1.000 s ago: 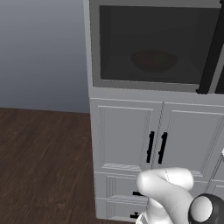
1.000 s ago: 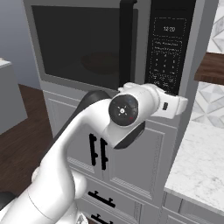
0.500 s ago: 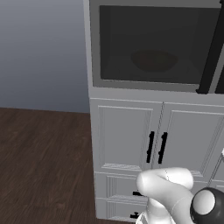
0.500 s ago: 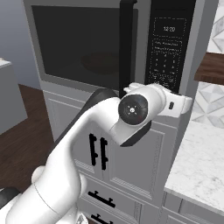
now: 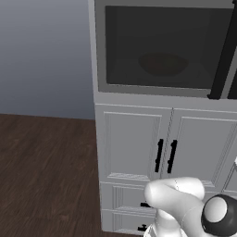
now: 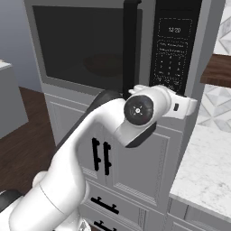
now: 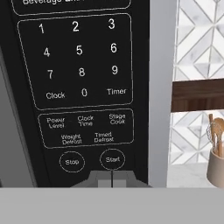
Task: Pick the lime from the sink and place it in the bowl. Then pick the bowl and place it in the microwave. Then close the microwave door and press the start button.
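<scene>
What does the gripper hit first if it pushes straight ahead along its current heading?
Most likely the black keypad panel of the microwave, at or just below the Start button. The shut gripper sits directly under that button; remaining depth is unclear.

Microwave [image 6: 210, 54] grey; keypad [image 7: 78, 92] black, white legends; handle [image 6: 131, 43] black; backsplash [image 7: 201, 39] white-grey diamond pattern.
</scene>
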